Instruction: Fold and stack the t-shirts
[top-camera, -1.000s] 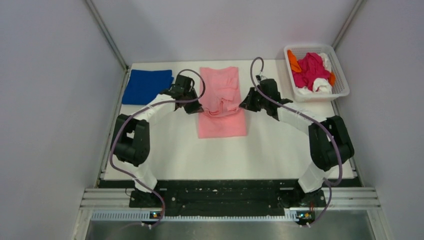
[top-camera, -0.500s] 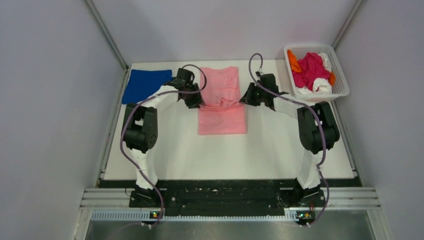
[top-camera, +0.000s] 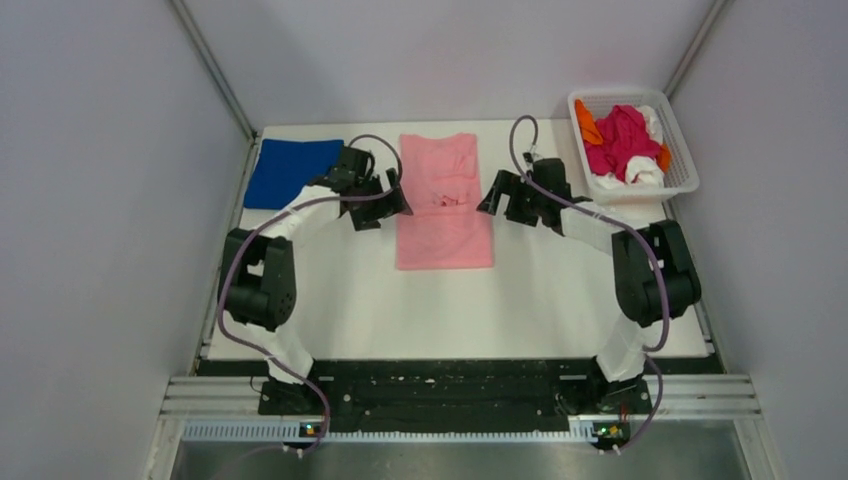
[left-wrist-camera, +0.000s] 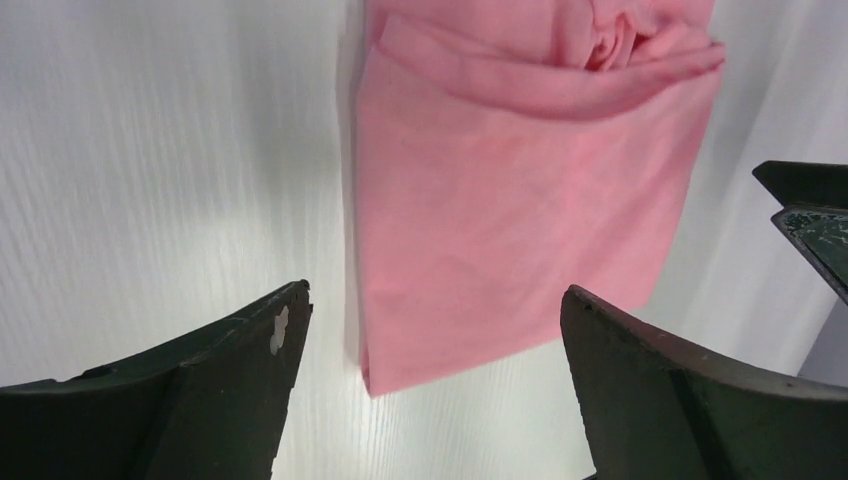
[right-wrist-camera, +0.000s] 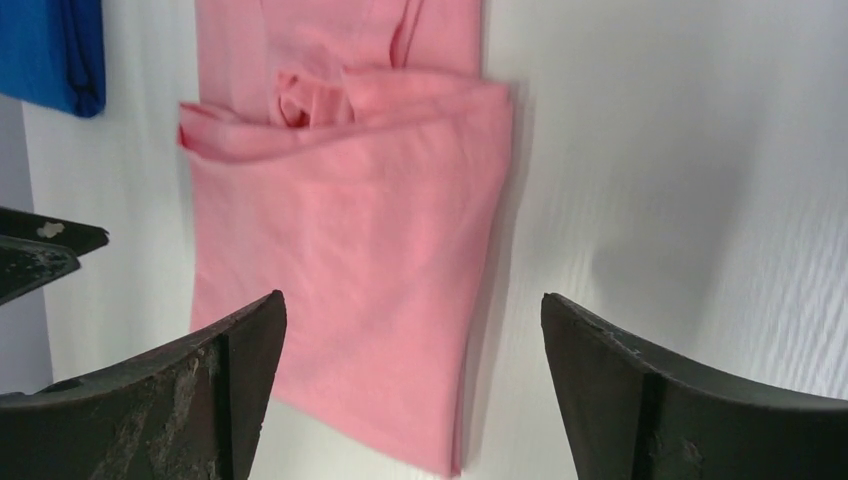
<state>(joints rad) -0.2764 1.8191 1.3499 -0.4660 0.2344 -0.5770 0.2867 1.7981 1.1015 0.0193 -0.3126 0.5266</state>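
We see the left hand and right hand both wide open, empty, flanking the pink t-shirt mid-frame on the table.

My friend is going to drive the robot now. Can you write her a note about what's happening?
Left gripper: open, empty, by the left edge of the light pink fabric t-shirt.
Right gripper: open, empty, by its right edge.
The pink shirt lies mid-table as a narrow strip, bunched across the middle.
Done: the royal blue fabric t-shirt lies folded at the far left.
Left: finish folding the pink one, stack it on the blue, then do the magenta, orange and white shirts in the white plastic lattice basket, far right.
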